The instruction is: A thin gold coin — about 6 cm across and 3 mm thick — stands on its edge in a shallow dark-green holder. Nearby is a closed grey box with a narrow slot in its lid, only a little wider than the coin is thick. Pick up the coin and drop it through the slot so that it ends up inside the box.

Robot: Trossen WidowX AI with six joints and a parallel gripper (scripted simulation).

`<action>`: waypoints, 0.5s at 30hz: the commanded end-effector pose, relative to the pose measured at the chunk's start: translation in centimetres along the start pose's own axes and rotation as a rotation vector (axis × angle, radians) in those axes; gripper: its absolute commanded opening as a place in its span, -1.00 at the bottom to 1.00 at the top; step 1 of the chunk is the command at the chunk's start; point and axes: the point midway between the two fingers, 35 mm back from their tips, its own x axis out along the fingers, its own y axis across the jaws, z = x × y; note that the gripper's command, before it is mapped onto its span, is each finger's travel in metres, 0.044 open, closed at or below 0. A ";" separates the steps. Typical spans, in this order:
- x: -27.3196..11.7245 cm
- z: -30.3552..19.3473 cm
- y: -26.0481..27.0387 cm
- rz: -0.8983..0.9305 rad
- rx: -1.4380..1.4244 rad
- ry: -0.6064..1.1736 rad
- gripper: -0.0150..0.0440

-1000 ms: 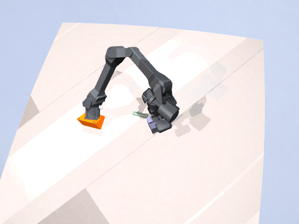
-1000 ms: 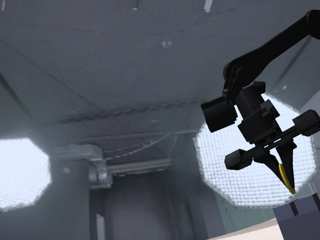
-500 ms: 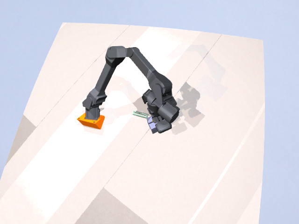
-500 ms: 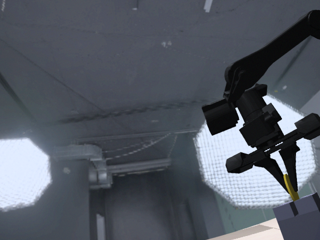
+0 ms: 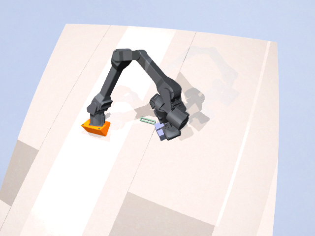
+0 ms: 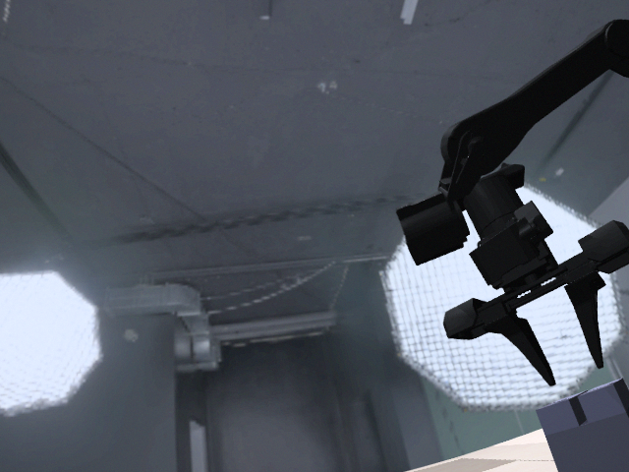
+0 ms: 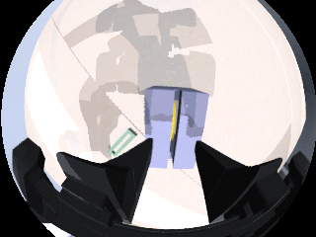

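1. The box (image 7: 173,126) rests on the surface (image 5: 177,164), directly below the hand (image 7: 172,158).
2. The coin (image 7: 174,124) sits in the slot of the box's lid.
3. The holder (image 5: 147,120) lies on the surface, just beside the box, toward the arm's base (image 5: 95,127).

The gripper (image 6: 576,373) hangs at the right of the frame, fingers spread with nothing between them, above the slotted grey box (image 6: 592,429) at the lower right corner.
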 end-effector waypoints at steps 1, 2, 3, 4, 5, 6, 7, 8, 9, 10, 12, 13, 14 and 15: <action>-0.8 0.0 -0.1 -0.002 -0.004 0.001 0.41; -1.1 0.0 -0.1 -0.002 -0.004 0.001 0.50; -1.4 0.0 -0.1 -0.002 -0.004 0.001 0.59; -1.6 0.0 -0.1 -0.002 -0.004 0.001 0.68; -1.7 0.0 -0.1 -0.002 -0.004 0.001 0.77; -1.9 0.0 -0.1 -0.003 0.002 0.000 0.85; -2.4 -0.1 -0.1 -0.003 0.018 -0.002 0.94; -3.4 -0.1 -0.1 -0.004 0.046 -0.006 1.00; -4.4 -0.2 -0.1 -0.004 0.074 -0.010 1.00; -5.0 -0.2 0.0 -0.004 0.090 -0.013 1.00; -5.2 -0.2 0.0 -0.004 0.096 -0.013 1.00; -5.2 -0.2 0.0 -0.004 0.096 -0.013 1.00; -5.2 -0.2 0.0 -0.004 0.096 -0.013 1.00; -5.2 -0.2 0.0 -0.004 0.096 -0.013 1.00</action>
